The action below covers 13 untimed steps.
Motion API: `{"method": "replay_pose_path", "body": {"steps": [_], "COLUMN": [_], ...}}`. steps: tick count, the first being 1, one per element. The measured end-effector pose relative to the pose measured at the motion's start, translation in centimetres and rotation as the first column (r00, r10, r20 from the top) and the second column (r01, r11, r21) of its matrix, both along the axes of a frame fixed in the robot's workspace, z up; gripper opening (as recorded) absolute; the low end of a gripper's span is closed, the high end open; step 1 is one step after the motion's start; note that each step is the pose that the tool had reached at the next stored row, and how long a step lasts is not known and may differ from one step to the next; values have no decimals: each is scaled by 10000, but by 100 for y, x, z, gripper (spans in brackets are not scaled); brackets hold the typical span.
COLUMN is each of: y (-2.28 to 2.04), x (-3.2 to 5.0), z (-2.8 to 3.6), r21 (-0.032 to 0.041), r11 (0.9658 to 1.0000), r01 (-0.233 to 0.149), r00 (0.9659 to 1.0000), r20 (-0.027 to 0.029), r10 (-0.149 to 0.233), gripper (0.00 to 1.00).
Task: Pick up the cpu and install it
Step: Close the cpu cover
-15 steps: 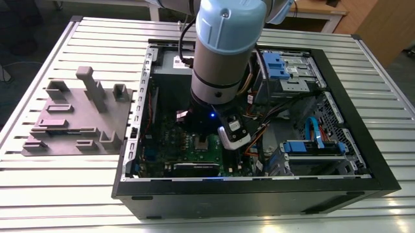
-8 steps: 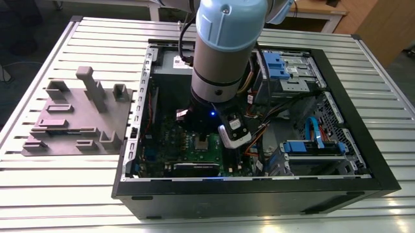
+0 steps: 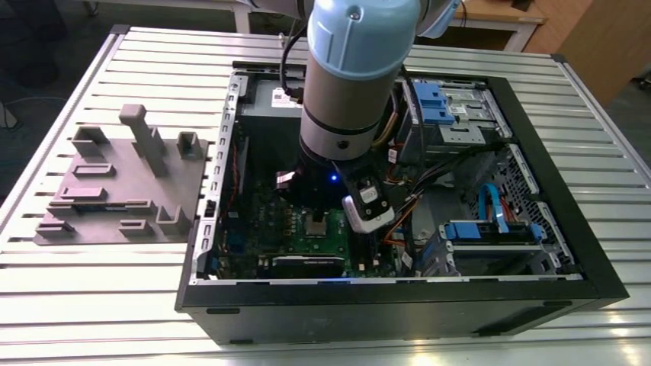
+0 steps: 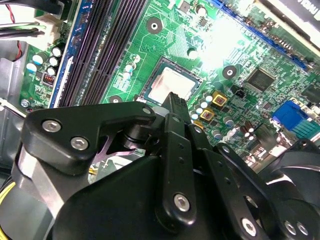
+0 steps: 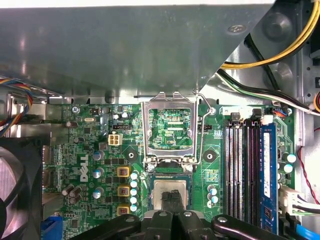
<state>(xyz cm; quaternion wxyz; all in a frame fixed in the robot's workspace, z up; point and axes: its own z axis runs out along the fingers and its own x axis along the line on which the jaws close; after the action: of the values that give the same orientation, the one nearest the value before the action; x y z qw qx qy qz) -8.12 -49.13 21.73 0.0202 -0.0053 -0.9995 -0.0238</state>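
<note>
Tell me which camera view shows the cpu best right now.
The second wrist view: the cpu lies flat in its socket on the motherboard, most of its silver top clear beyond the gripper. In the first wrist view the gripper covers part of the cpu. The exterior view shows it as a small pale square.

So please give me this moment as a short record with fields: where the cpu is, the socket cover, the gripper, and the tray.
cpu: lying in the motherboard socket
socket cover: metal frame swung open, upright behind the socket
gripper: directly over the cpu, fingertips at its top face
tray: on the table, at the exterior view's left of the computer case
</note>
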Motion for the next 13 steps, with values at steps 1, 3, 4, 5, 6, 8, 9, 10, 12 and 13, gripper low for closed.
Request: {"method": "replay_pose_path", "body": {"steps": [1, 3, 4, 5, 6, 8, 9, 10, 12, 13], "y": [0, 0, 0, 0, 0, -1, 0, 0, 0, 0], "x": [0, -2, -2, -2, -4, -6, -5, -6, -6, -6], "z": [1, 1, 1, 1, 2, 48, 92, 140, 229, 271], "r21": [0, -1, 0, -1, -3, -4, -3, -4, -2, -2], "r11": [10000, 10000, 10000, 10000, 10000, 10000, 10000, 10000, 10000, 10000], "r01": [0, 1, 0, -1, 0, -1, 0, 0, 0, -1], "r00": [10000, 10000, 10000, 10000, 10000, 10000, 10000, 10000, 10000, 10000], "r20": [0, 4, 6, 7, 7, 7, 7, 7, 7, 11], "r10": [0, -1, 0, 1, 0, 1, 1, 0, 0, 1], "gripper": [11, 11, 11, 11, 11, 11, 11, 11, 11, 11]}}
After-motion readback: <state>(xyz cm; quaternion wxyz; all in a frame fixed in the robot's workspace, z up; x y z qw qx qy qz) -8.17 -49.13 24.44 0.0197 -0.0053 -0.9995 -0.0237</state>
